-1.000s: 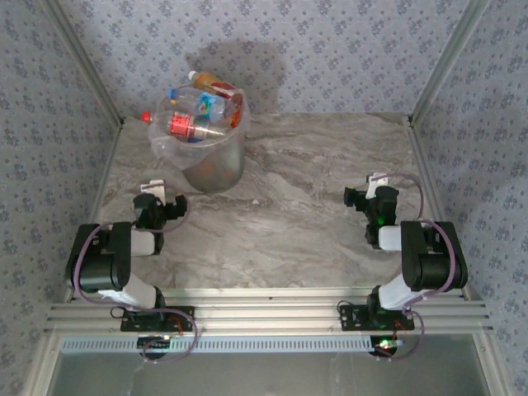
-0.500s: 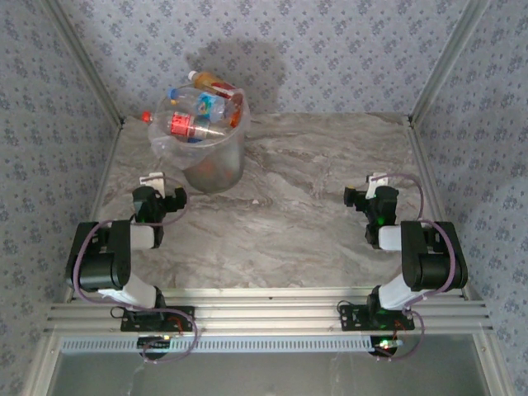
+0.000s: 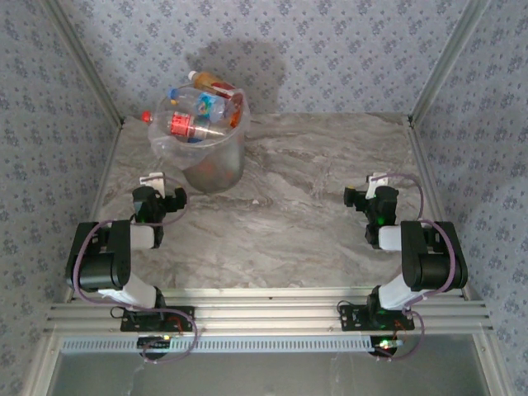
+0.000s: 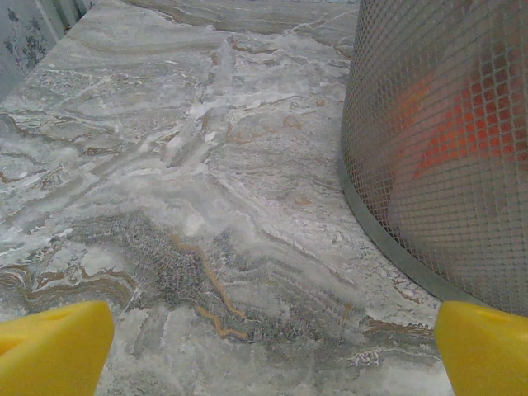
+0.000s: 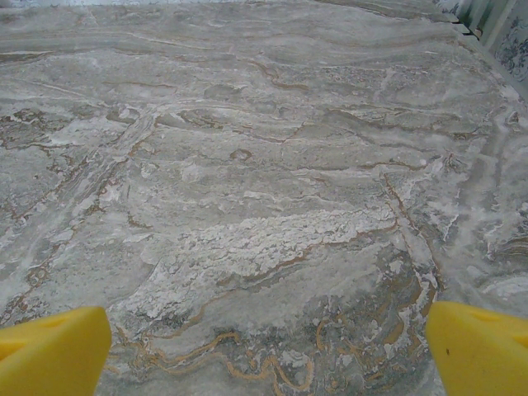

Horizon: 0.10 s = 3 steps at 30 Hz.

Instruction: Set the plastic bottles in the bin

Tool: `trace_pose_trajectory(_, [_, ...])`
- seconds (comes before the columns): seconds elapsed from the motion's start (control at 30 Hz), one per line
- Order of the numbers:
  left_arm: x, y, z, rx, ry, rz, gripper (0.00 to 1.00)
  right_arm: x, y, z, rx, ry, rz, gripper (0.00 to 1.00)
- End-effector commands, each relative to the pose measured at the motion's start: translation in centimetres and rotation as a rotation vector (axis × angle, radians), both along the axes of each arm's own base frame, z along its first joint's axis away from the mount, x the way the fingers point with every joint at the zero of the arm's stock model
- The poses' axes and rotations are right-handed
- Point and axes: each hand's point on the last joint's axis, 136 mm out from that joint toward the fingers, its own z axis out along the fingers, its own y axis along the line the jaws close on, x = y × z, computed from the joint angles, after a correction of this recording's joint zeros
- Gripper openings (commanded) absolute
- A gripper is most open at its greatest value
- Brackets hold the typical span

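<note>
Bottles heaped sideways in upright bin (left pincer, right pincer wide, empty)

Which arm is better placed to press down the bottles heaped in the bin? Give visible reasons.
Left, probably. The open left gripper sits close beside the bin, near its wall. The right gripper, also open, is far across the table.

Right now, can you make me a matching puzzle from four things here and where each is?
1. tall round metal mesh bin
2. small plastic bottles with coloured labels
3. left gripper
4. right gripper

a. open, at the marble table's right side
b. far left of the table
c. heaped inside, above the rim
d. open, beside the bin

Pairs: 1-b; 2-c; 3-d; 4-a
</note>
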Motion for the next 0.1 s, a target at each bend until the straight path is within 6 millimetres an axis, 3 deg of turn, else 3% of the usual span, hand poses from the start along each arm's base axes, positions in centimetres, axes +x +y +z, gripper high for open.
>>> trace_pose_trajectory(0.0, [0.34,-0.10,0.60,-0.003,-0.016,-0.016,1.00,0.32,0.13,0.53,-0.012,-0.011,0.012,1.00])
trace_pose_trajectory(0.07, [0.35,-0.12,0.62,-0.002,-0.017,-0.016,1.00,0.27,0.12,0.49,-0.011,-0.010,0.012,1.00])
